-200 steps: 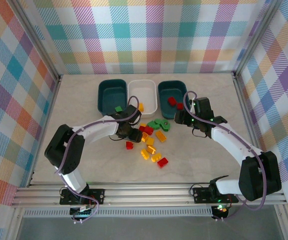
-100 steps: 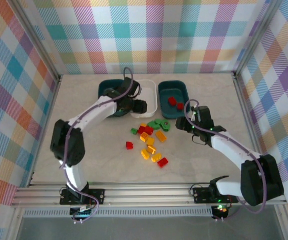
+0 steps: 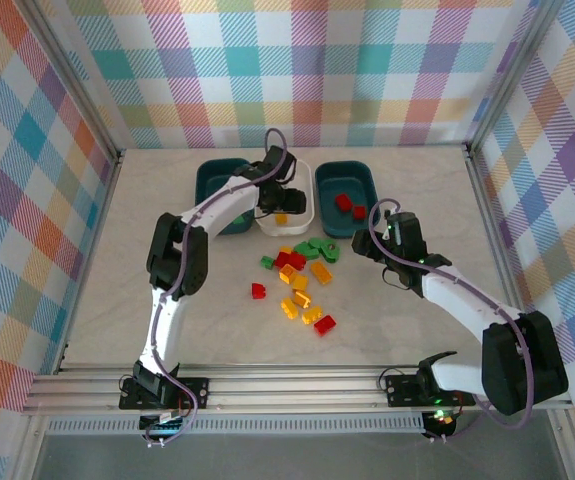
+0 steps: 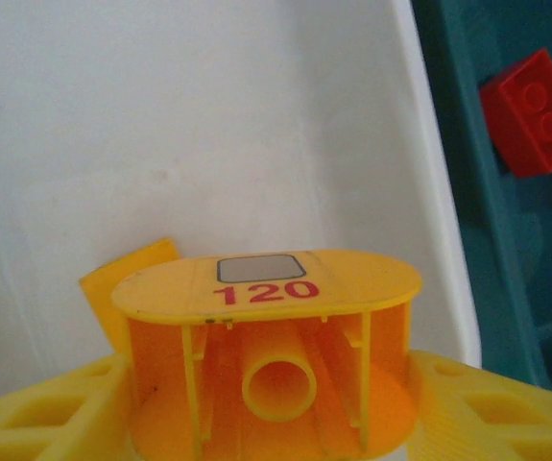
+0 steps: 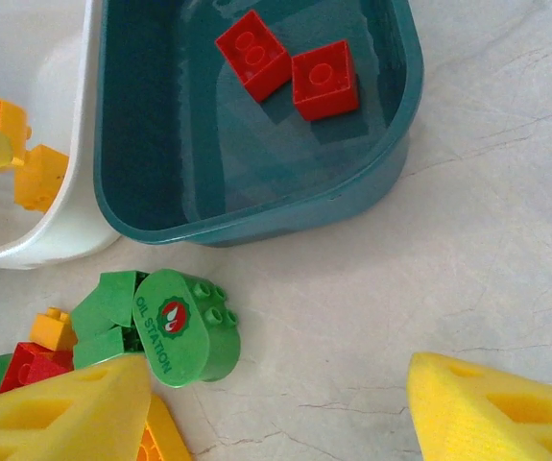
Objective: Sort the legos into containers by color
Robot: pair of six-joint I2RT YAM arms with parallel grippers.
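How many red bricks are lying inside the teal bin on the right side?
2. The first red brick lies on the floor of the right teal bin; the second red brick sits close beside it. Probably none is hidden.

Top camera looks down from behind the arms (image 3: 447, 290); both close wrist cameras share the right teal bin (image 5: 256, 219).

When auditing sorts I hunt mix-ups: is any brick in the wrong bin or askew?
Nothing stands out. The right teal bin holds two red bricks, the white bin an orange brick, and the left gripper holds a second orange brick over it.
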